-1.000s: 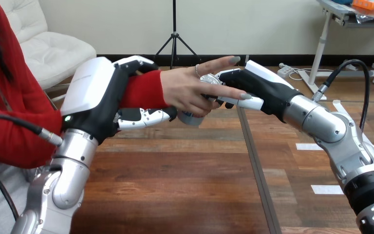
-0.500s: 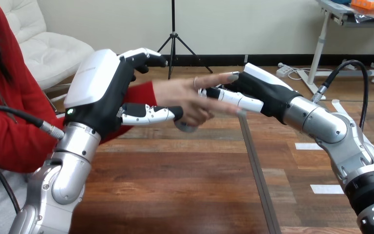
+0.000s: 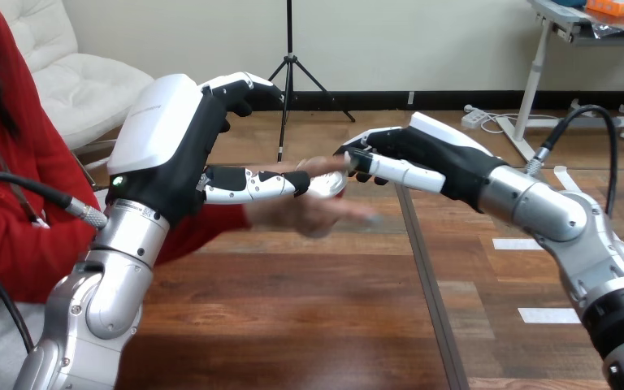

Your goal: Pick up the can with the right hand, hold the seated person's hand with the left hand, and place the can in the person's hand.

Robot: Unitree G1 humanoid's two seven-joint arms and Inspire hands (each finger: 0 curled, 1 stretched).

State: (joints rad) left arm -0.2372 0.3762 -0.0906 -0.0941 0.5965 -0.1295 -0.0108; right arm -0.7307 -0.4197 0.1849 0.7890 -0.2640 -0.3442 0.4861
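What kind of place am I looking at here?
Probably a robot test bench: a wooden table with white tape marks, the robot's left hand and right hand meeting a person's hand over it.

Wooden table (image 3: 292, 325) with white tape marks (image 3: 545, 315)

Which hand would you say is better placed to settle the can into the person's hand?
Right. The right hand meets the can just above the person's hand; the left hand is open alongside.
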